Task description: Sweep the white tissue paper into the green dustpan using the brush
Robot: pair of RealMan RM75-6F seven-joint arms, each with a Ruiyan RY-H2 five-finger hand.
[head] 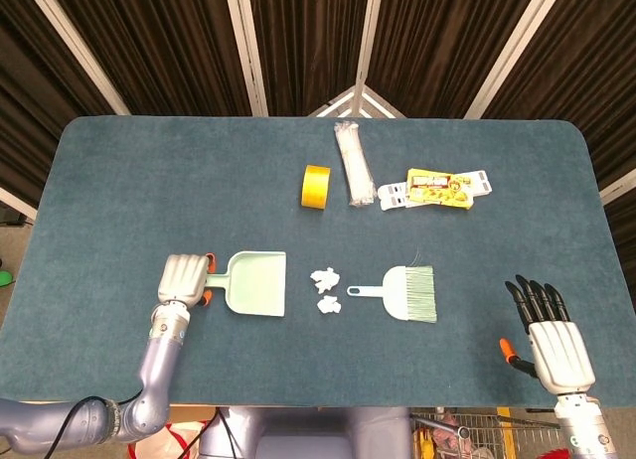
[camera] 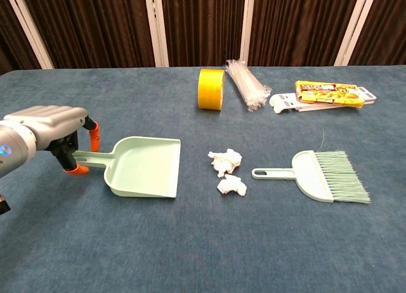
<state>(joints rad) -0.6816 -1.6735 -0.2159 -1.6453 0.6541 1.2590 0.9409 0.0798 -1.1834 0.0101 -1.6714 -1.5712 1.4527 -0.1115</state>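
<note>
Fingers [camera: 94, 133] of our left hand [head: 184, 278] curled over the dustpan [camera: 144, 167] handle, grip unclear, right hand [head: 558, 350] spread, tissue [camera: 226, 161] beside brush [camera: 320, 175].

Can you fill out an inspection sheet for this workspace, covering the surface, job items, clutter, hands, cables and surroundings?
Surface: blue carpeted table, flat, no spills seen.
Job's things: green dustpan lies left of centre, handle pointing left; two crumpled white tissue pieces lie between it and the green brush, which is untouched.
Clutter: yellow tape roll on edge, bag of white sticks, yellow packet on white card, all at the far side.
Hands: left hand sits over the dustpan handle, fingers around it; a firm grip cannot be confirmed. Right hand open, near the right edge, holding nothing.
Cables: a black one seen along the left arm.
Surroundings: dark curtains with white frames behind the table.
</note>
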